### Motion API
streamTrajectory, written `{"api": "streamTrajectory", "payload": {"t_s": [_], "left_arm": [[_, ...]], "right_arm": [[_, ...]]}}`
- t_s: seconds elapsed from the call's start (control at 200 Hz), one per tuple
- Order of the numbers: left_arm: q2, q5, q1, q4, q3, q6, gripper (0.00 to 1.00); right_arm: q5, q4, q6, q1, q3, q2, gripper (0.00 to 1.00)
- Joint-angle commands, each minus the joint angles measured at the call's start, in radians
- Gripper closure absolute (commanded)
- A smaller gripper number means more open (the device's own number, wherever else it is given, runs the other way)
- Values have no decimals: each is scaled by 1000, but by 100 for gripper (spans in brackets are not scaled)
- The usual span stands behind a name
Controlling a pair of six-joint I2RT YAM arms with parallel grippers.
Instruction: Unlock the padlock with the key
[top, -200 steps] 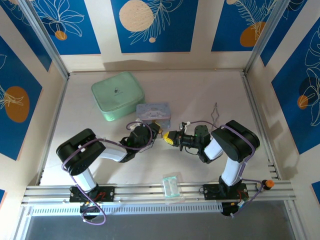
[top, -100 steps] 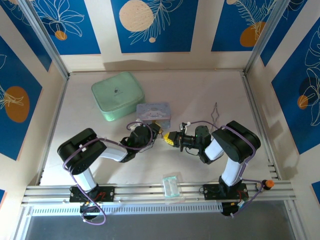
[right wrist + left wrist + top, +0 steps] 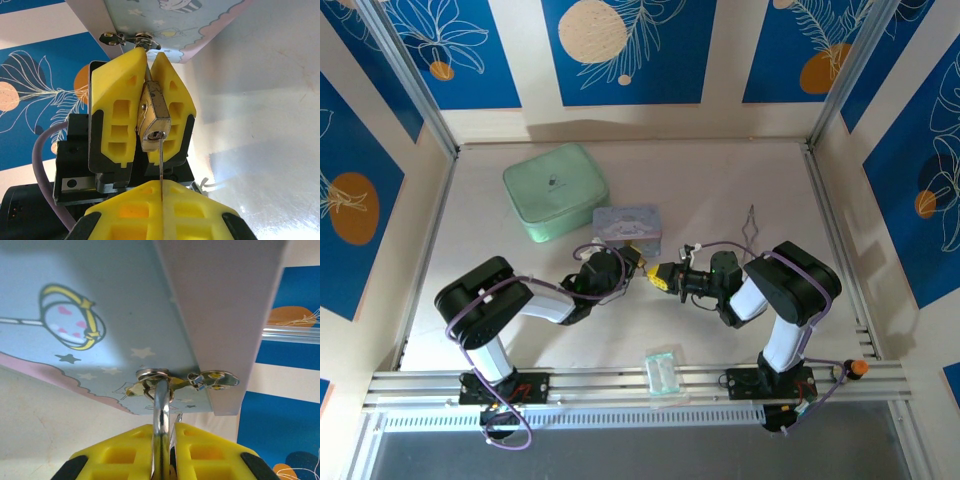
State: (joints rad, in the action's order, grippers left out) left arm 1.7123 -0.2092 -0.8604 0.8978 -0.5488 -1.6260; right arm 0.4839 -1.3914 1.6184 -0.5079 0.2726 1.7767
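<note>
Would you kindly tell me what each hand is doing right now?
The left hand is closed on the padlock.
The right hand is closed on the key, whose tip is at the keyhole.

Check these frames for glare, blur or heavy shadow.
Right wrist: glare on the table, padlock sharp, right hand's fingers soft. Left wrist: cartoon box partly shaded, left hand's fingers slightly soft. Top external: evenly lit, soft shadow beside the green case.
</note>
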Motion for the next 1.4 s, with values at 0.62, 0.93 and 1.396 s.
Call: {"api": "streamTrajectory", "payload": {"t_s": [0.62, 0.93, 1.396], "left_arm": [[12, 54, -11, 112, -22, -15, 100], [3, 82, -18, 124, -11, -9, 100], [48, 82, -25, 222, 5, -19, 100]], "right_arm": [[51, -10, -44, 30, 32, 40, 100], [71, -11, -38, 58, 50, 58, 100], [100, -11, 20, 84, 65, 83, 100]]}}
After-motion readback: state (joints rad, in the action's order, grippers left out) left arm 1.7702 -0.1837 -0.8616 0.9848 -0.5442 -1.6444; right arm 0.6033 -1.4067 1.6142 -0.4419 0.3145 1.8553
